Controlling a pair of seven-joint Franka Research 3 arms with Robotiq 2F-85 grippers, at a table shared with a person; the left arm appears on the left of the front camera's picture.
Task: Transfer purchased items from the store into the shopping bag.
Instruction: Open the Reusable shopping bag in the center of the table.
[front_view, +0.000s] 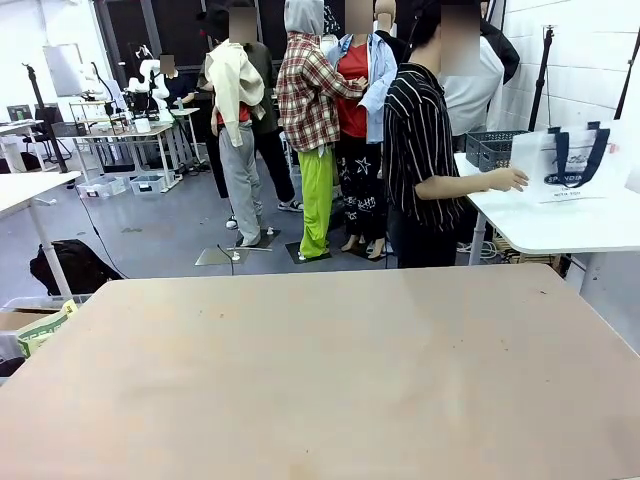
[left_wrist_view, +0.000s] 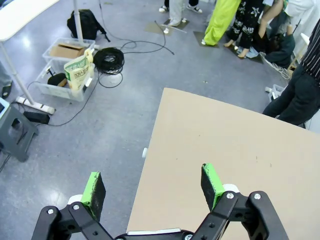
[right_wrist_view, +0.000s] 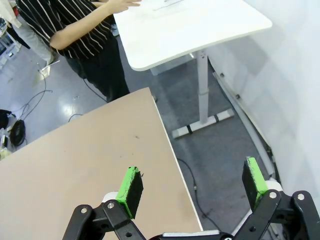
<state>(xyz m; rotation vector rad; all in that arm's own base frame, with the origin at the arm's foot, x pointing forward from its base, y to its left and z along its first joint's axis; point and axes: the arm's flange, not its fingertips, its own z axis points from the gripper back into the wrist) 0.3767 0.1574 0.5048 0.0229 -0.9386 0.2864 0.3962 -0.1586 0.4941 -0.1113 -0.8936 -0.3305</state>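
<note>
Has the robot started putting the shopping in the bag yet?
Nothing looks done yet. The shopping bag and the grey basket stand on the white side table beside the person, whose hand reaches toward the bag. In hand: nothing; the left gripper and right gripper are both open and empty. Left: the whole transfer.

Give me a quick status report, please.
Left tool and right tool open, holding nothing. Shopping bag and basket on far white table, person's hand at bag.

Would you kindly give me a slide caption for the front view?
Person at a white side table reaches toward the shopping bag beside the grey basket.
</note>
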